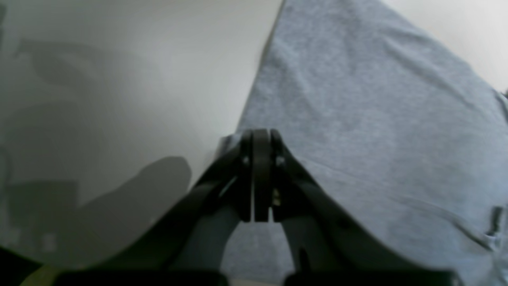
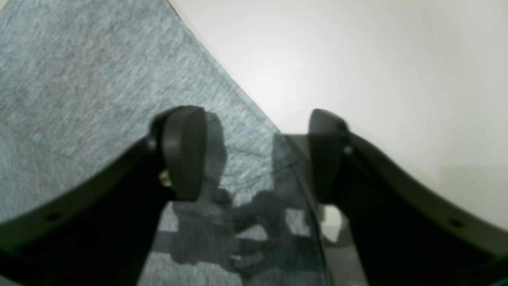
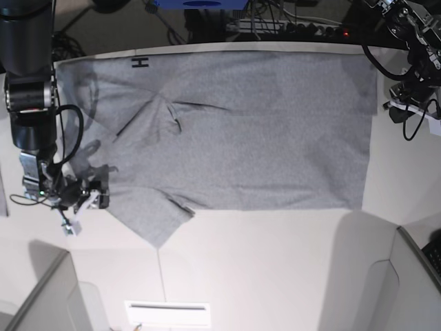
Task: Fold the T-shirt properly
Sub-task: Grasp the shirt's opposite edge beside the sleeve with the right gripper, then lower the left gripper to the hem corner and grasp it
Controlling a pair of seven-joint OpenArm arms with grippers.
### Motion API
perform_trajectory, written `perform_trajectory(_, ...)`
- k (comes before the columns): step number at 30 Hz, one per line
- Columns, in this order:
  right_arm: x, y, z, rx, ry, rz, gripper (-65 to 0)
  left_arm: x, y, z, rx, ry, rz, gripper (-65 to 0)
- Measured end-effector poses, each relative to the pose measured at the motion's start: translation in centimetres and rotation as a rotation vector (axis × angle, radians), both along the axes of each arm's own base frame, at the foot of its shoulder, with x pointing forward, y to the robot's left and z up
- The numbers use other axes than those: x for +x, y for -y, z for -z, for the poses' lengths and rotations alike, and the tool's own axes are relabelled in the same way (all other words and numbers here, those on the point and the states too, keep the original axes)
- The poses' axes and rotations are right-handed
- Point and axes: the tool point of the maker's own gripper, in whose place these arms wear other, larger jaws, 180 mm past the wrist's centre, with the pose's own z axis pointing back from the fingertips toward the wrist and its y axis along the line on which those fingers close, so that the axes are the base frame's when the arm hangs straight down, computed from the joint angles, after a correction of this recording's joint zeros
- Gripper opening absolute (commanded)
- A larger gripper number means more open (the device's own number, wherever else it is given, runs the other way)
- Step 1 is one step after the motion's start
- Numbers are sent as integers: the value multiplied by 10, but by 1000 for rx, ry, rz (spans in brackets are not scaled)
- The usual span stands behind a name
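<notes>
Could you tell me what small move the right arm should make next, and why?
Probably close the right claw on the T-shirt edge: its fingers stand apart and straddle the hem, one over grey cloth, the other over bare table. Nothing is gripped yet.

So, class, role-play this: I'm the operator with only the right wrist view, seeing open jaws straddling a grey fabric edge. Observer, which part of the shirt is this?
Observer: The right gripper is beside the near short sleeve of the heather-grey cotton T-shirt, which is spread on the white table.
Operator: And the other arm?
Observer: The left gripper is shut, over the shirt's edge at the opposite end.
Operator: Any print showing?
Observer: Just a black letter H near the far edge.
</notes>
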Motion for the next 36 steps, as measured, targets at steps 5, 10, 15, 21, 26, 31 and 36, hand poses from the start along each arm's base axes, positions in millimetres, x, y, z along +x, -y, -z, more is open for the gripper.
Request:
perform_trajectory(5, -2, -7, 4, -49, -13, -68, -329, 3, -11, 0, 56, -25, -28, -650)
perform_trajectory(10, 0, -10, 3, -25, 1, -52, -332, 3, -13, 1, 63, -30, -35, -650)
perform_trajectory(15, 0, -10, 3, -23, -1, -49, -521, 12, -14, -1, 50, -8, -40, -650)
perform_trajectory(21, -2, -11, 5, -17, -7, -47, -650, 31, -16, 24, -66, -16, -79, -487)
perform_trajectory(26, -2, -11, 5, -17, -8, -49, -650, 54, -18, 36, -85, -51, -77, -142)
perform_trajectory(31, -2, -12, 5, -15, -9, -49, -650, 113, -8, 32, 101, -27, 23, -15)
perform_trajectory(36, -2, -13, 5, -13, -9, -54, -650, 138, -9, 67, 80, -103, 19, -18)
